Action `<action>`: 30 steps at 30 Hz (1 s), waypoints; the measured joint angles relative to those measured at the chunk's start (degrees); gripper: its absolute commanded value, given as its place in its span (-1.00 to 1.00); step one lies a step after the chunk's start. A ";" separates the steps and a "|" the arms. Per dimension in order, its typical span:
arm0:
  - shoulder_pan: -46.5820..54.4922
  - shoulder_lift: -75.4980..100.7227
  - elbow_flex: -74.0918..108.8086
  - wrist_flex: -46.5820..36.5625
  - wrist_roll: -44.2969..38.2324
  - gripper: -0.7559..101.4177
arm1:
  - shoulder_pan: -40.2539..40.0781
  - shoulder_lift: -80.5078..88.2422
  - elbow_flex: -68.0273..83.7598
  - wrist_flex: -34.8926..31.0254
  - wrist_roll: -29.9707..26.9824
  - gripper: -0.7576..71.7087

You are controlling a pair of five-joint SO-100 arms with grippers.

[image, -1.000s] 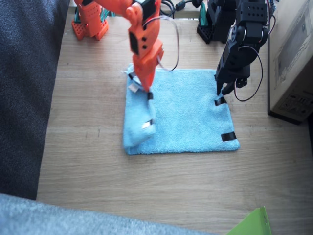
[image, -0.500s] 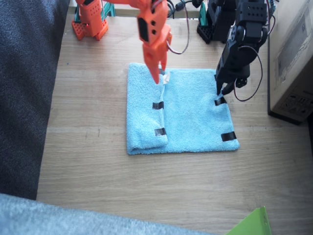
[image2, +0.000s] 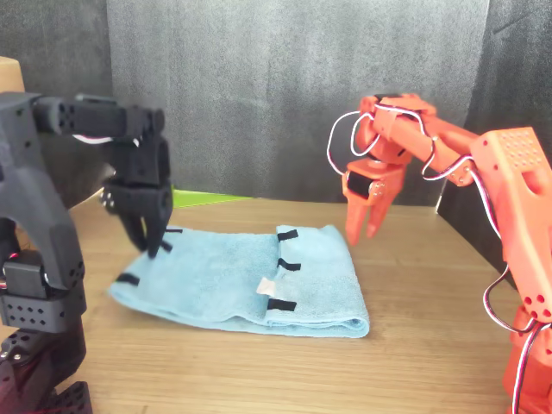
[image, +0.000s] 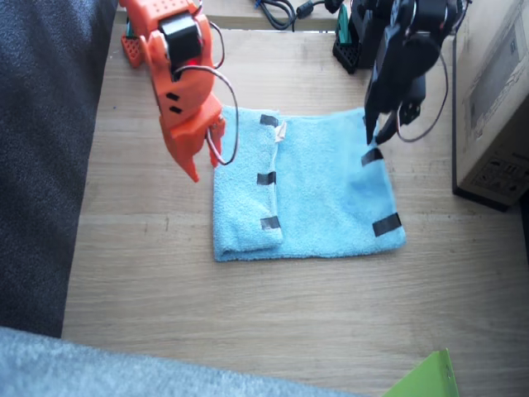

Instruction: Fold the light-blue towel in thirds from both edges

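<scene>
The light-blue towel [image: 326, 194] [image2: 216, 272] lies flat on the wooden table. One short edge is folded over the middle; its three black tape strips [image: 266, 178] and a white tag [image: 279, 131] face up. My orange right gripper [image: 202, 163] [image2: 366, 228] hovers open and empty just off the folded side. My black left gripper [image: 374, 136] [image2: 152, 246] is shut on the other short edge at its tape strip [image: 372, 155], and that edge is raised slightly. Another strip [image: 386, 223] lies nearer the front corner.
A cardboard box [image: 496, 99] stands close beside the left arm. Dark grey fabric [image: 41, 165] borders the table past the right arm, and greyish-blue fabric [image: 124, 368] lies along the near edge. A green sheet corner [image: 426, 380] pokes in. Cables and arm bases [image: 149, 41] sit at the back.
The right gripper laid its edge over the towel, let go and swung away off the towel. The left gripper rose a little, lifting and tilting its edge's tape strips.
</scene>
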 measured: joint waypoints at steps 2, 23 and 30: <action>-1.49 0.44 -1.41 1.32 0.00 -0.99 | -0.53 0.00 0.09 -0.18 0.00 -0.42; -19.51 -19.07 -31.82 12.74 1.23 -0.99 | -4.22 5.45 9.76 -0.70 0.53 -0.43; -22.68 -26.54 -39.11 13.18 1.23 -0.99 | -6.24 11.25 19.07 -3.43 0.00 -0.42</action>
